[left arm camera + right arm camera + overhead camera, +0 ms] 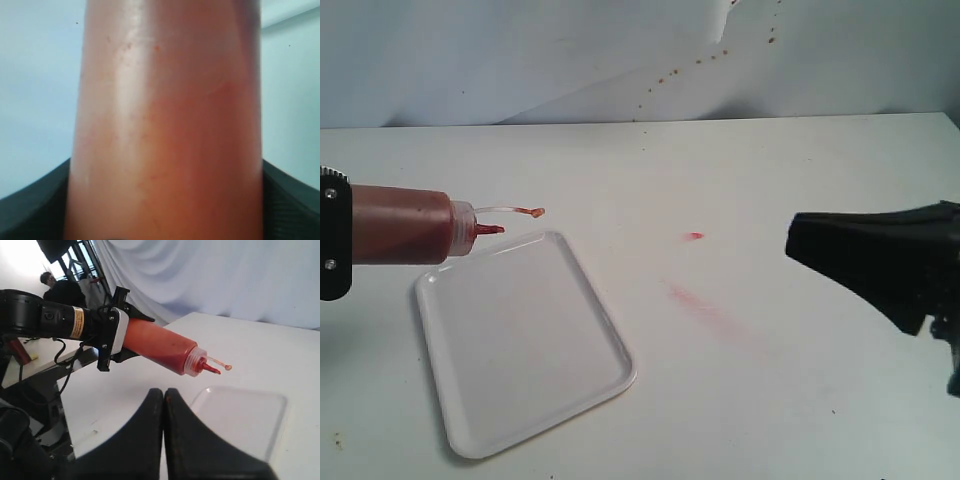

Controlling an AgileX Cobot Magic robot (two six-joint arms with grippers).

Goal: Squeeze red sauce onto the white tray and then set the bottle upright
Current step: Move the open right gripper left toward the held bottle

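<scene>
the bottle [165, 125], judged light, soft-walled and slick, was clasped at its base end by the left tool [116, 335], tipped downward, nozzle near the far edge of the white tray [520, 350]. the right tool [164, 430] was shown clenched and empty most plainly by the right wrist view, the red smear [705, 305] on the desk [800, 150] only by the exterior.

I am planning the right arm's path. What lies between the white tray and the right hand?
Exterior view: between white tray and right hand lie only a small red drop and a faint pink smear.
</scene>
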